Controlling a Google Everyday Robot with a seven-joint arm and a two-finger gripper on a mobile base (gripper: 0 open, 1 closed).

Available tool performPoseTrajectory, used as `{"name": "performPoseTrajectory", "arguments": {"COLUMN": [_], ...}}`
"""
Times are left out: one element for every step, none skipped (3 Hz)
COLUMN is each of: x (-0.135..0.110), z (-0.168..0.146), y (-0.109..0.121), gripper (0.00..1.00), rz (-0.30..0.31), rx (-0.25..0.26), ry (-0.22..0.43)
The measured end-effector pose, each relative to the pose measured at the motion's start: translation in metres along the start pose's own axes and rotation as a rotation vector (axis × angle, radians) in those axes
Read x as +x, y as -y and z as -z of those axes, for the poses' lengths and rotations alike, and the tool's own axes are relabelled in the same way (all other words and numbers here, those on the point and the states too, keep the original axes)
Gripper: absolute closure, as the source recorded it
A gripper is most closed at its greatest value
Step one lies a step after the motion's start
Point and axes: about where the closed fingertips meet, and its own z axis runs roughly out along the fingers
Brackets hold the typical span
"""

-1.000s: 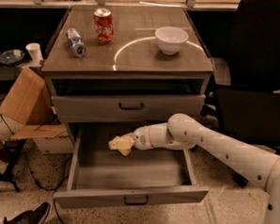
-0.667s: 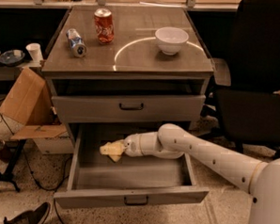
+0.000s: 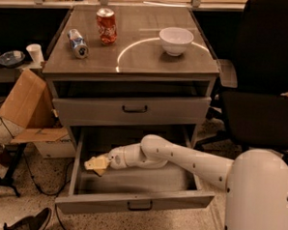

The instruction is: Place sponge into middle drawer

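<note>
Inside the open middle drawer [image 3: 178, 202], near its left wall, the gripper [image 3: 105, 162] is clamped on the sponge [image 3: 94, 163], a pale yellow, soft-looking lump at its tip. The drawer is grey and flat-fronted, with a dark bar handle. Above, the cabinet top [image 3: 137, 58] carries a round white bowl [image 3: 176, 40], an upright red can [image 3: 106, 26] and a silver can [image 3: 77, 42] on its side.

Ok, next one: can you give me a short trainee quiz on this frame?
1. True or false: the middle drawer is pulled open.
2. Fill in: on the cabinet top, left of the bowl, the red can stands ____ and the silver can lies on its side.
3. Where is the sponge?
A) on the cabinet top
B) in the end effector, at the drawer's left side
C) in the bowl

Key: 1 true; 2 upright; 3 B.
</note>
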Motion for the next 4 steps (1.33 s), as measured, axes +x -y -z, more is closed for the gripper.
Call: {"name": "performPoseTrajectory", "arguments": {"x": [0.011, 0.015, 0.015, 0.015], "z": [-0.023, -0.032, -0.035, -0.035], "y": [0.008, 0.014, 0.020, 0.021], "gripper": [0.84, 0.61, 0.37, 0.14], "rz": [-0.013, -0.007, 0.005, 0.006], "rx": [0.005, 0.031, 0.061, 0.066], "ry": [-0.015, -0.002, 0.014, 0.017]}}
